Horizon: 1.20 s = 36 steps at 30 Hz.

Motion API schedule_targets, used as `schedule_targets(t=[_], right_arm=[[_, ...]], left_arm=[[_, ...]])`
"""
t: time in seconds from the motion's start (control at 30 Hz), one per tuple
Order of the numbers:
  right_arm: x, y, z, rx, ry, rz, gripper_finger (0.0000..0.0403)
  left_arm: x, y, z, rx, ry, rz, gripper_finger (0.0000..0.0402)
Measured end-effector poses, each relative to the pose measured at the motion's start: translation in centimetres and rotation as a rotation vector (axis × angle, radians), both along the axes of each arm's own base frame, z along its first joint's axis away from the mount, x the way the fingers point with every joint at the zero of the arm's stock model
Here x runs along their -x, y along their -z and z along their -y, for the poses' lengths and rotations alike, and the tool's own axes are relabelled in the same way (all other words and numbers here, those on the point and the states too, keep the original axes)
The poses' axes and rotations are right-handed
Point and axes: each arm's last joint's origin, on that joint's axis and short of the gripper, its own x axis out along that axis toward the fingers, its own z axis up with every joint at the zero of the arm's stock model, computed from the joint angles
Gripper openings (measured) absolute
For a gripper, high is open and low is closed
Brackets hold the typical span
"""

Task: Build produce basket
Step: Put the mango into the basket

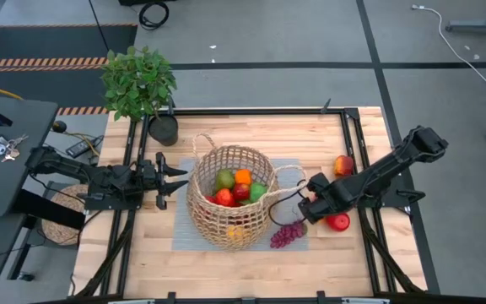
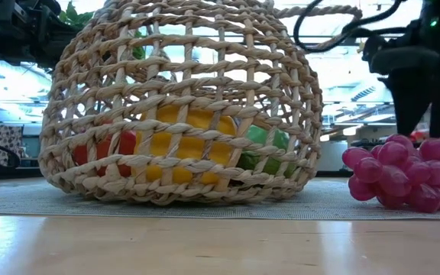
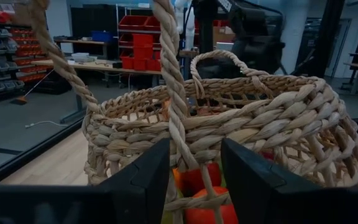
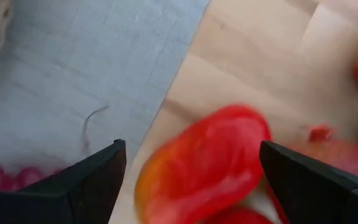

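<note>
The wicker basket (image 1: 230, 203) stands on a grey mat (image 1: 184, 230) at the table's middle, with green, orange, red and yellow produce (image 1: 241, 187) inside. My left gripper (image 1: 174, 179) is level at the basket's left side and open, with one strand of the near handle (image 3: 174, 106) running down between its fingers. My right gripper (image 1: 309, 205) points down just right of the basket, open. A red-orange piece (image 4: 204, 162) lies on the table between and below its fingers. A purple grape bunch (image 1: 287, 235) rests on the mat's near right corner. My left gripper (image 3: 196, 180) comes level from the table's left, its fingers on either side of the handle strand and close to the basket's wall (image 3: 260, 124). The gap is wider than the strand, and I cannot tell whether either finger touches it.
A red-yellow apple (image 1: 343, 165) and a red fruit (image 1: 338, 223) lie on the bare wood right of the mat. A leafy potted plant (image 1: 139, 80) in a black pot (image 1: 164, 128) stands at the far left corner. A black frame (image 1: 353, 152) borders the table.
</note>
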Motion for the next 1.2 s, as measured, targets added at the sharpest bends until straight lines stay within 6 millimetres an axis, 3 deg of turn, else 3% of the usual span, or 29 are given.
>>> schedule_targets(t=[0.4,0.87,1.2], right_arm=[[1.2,0.4,-2.6,-0.079,0.058,-0.026,0.0372],[0.6,2.5,-0.4,-0.150,0.079,-0.057,0.0372],[0.5,3.7,1.1,-0.012,-0.013,-0.027,0.0372]], left_arm=[[0.0,0.0,0.0,0.000,0.000,-0.001,0.0151],[0.0,0.0,0.0,0.000,0.000,0.000,0.0151],[0.0,0.0,0.0,0.000,0.000,0.000,0.0147]])
